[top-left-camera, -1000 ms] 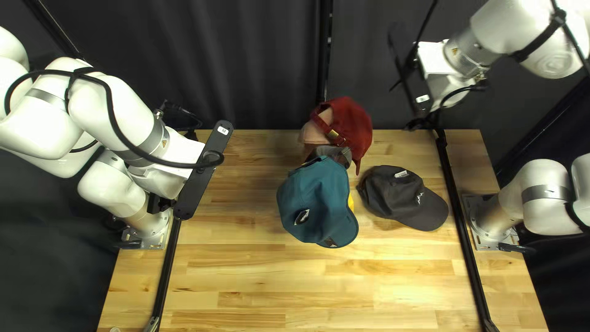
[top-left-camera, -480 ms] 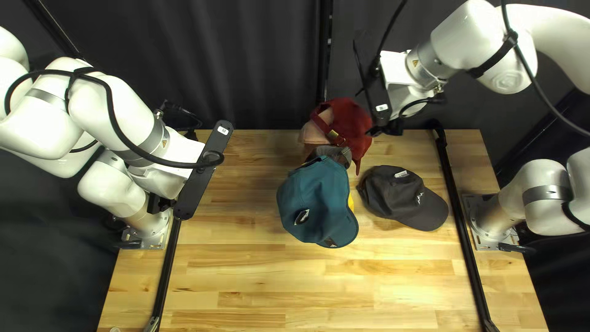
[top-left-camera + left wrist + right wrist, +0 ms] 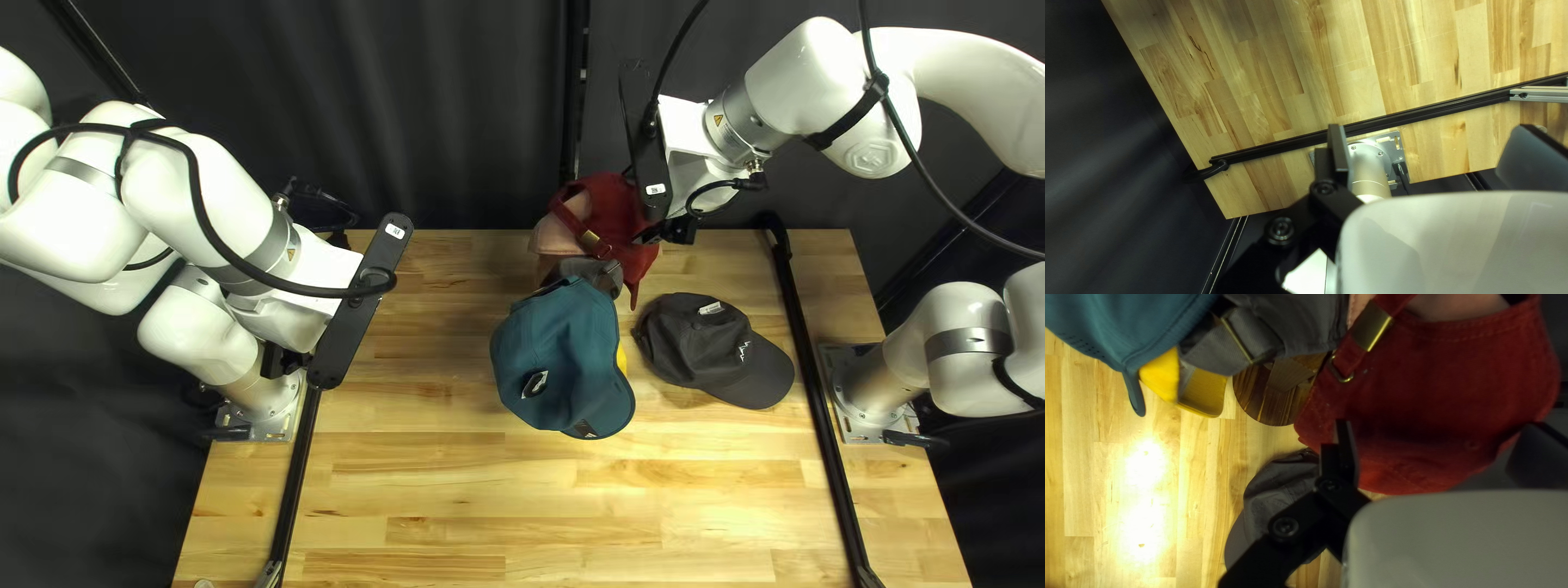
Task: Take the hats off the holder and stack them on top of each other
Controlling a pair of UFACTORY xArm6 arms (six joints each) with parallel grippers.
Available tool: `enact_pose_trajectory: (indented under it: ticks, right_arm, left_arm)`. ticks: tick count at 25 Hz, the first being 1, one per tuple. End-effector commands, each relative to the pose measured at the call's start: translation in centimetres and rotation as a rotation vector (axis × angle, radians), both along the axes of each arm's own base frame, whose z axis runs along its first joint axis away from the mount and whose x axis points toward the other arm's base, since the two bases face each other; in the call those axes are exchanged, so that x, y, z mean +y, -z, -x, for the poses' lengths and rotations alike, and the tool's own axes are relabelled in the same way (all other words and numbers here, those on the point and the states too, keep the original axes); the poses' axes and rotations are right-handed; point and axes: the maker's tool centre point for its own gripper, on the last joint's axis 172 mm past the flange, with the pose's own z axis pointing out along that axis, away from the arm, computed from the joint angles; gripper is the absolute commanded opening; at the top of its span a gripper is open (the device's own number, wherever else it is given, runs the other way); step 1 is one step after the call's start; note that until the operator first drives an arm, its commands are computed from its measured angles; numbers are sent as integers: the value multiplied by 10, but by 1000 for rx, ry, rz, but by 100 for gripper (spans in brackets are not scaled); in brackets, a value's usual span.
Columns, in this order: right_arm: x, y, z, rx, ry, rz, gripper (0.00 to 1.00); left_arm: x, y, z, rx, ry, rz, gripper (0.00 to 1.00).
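A red hat (image 3: 611,214) hangs topmost on the holder, over a pink hat (image 3: 545,238), a grey hat (image 3: 602,273) and a teal hat (image 3: 562,359) with a yellow brim (image 3: 622,359) behind it. A dark grey cap (image 3: 714,347) lies on the table to their right. My right gripper (image 3: 665,220) stands at the red hat's right side. In the right wrist view its fingers (image 3: 1345,451) are wide apart, and the gripper (image 3: 1437,433) is open around the red hat (image 3: 1433,388). The holder's wooden base (image 3: 1274,400) shows beneath. My left gripper (image 3: 1431,134) is open and holds nothing.
My left gripper (image 3: 355,302) is parked at the table's left edge above its own base (image 3: 1372,163). Black rails (image 3: 804,359) run along both sides of the wooden table (image 3: 490,506). A dark curtain hangs behind the far edge.
My right arm swung left and down from the back right until its gripper reached the red hat. The hats and my left arm have not moved.
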Motion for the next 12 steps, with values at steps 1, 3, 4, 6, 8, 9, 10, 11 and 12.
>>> enact_pose_trajectory:
  ticks: [1, 3, 4, 6, 8, 9, 10, 11, 12]
  right_arm:
    - [1, -1, 1, 4, 4, -3, 0]
    - [1, -3, 3, 6, 5, -3, 0]
    - [2, -4, 3, 6, 5, -3, 0]
    - [2, -7, 4, 8, 4, -2, 0]
    - [4, -11, 5, 9, 1, 0, 0]
    - [4, -12, 5, 10, 0, 1, 0]
    - [5, -15, 6, 11, -3, 2, 0]
    - [5, -16, 6, 12, -4, 3, 0]
    - [6, -21, 8, 13, -7, 5, 0]
  left_arm:
    - [0, 0, 0, 0, 0, 0, 100]
    - [0, 0, 0, 0, 0, 0, 100]
    - [0, 0, 0, 0, 0, 0, 100]
    - [0, 0, 0, 0, 0, 0, 100]
    - [0, 0, 0, 0, 0, 0, 100]
    - [0, 0, 0, 0, 0, 0, 100]
    - [0, 0, 0, 0, 0, 0, 100]
    - [0, 0, 0, 0, 0, 0, 100]
    - [0, 0, 0, 0, 0, 0, 100]
